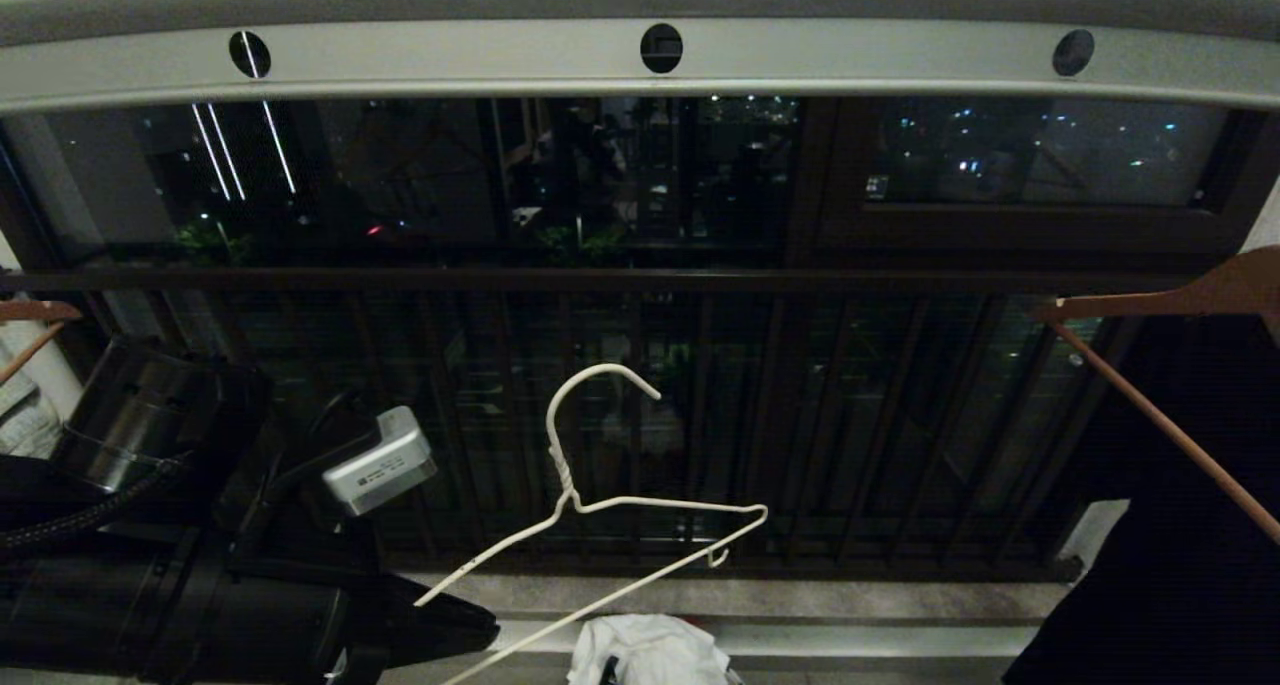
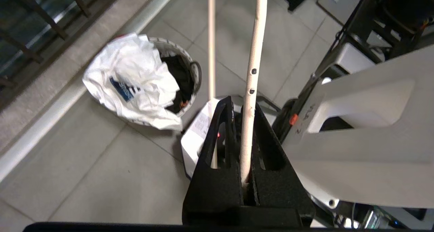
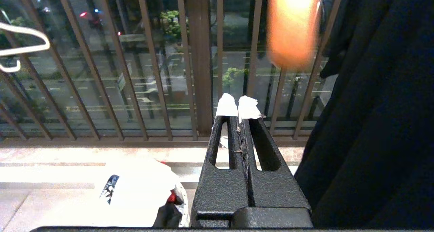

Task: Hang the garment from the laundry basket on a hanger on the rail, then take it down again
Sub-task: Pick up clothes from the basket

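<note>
1. Pale grey metal, the rail (image 1: pixel 640 60) runs across the top of the head view with its row of round dark holes; nothing hangs from the stretch in sight, though brown wooden hangers (image 1: pixel 1190 295) and a black garment (image 1: pixel 1180 525) show at the right edge.
2. White cotton, the garment (image 2: pixel 130 86) lies crumpled over the rim of the laundry basket (image 2: pixel 190 66) on the tiled floor, its dark blue print facing up, beside the window railing (image 1: pixel 640 405).
3. Thin white wire, the hanger (image 1: pixel 590 485) is held in the air below the rail and above the basket, tilted, its hook uppermost and free of the rail.
4. My reading of the step: the hanger is in hand, the shirt not yet on it, so the dressing of the hanger comes next. That calls for bringing one wire shoulder down to the neck opening, with the other arm likely needed to lift the cloth.
5. Left tool (image 2: pixel 244 130): clenched on the hanger's upper wire, which runs straight between the two black fingers (image 2: pixel 220 137); a second wire passes just beside them, untouched.
6. Right tool (image 3: pixel 237 111): pressed together on nothing, white-taped tips meeting, parked facing the railing near the black garment.
</note>
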### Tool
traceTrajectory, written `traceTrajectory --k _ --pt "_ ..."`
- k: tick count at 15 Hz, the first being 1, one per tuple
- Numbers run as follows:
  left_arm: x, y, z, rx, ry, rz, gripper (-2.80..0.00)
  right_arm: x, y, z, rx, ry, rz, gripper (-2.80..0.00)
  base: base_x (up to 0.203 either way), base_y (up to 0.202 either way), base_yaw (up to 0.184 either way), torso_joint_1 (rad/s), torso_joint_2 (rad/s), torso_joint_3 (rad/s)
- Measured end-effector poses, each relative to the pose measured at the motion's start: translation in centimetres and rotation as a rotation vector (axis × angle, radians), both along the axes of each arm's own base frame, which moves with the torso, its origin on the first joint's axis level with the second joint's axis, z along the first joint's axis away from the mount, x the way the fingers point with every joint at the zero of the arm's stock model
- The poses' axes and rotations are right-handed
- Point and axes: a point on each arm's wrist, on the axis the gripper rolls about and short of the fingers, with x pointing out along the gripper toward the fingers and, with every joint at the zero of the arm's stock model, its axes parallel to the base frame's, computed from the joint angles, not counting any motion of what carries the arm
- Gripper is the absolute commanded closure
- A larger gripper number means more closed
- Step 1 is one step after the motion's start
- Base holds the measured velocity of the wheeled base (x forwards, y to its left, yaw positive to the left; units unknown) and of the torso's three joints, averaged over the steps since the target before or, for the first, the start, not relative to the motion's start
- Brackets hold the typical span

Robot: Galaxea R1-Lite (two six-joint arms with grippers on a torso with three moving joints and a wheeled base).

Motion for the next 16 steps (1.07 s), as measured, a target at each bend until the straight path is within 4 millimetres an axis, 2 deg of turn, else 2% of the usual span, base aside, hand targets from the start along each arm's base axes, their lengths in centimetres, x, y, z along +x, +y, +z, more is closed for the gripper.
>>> traceTrajectory --k 4,10,16 --pt "-0.4 0.2 0.2 -0.007 -0.014 -0.001 0.00 0.0 0.0 0.0 0.001 0.000 0.000 0.00 0.000 0.000 0.000 0.000 0.00 0.000" --pt "-1.3 0.7 1.1 -0.030 -0.058 -0.001 0.00 0.0 0.0 0.0 0.034 -0.002 -0.001 0.00 0.000 0.000 0.000 -0.088 0.19 0.100" --pt "-1.5 0.8 1.0 -0.032 -0.064 -0.004 0.00 0.0 0.0 0.0 0.034 -0.002 -0.001 0.00 0.000 0.000 0.000 -0.126 0.27 0.138"
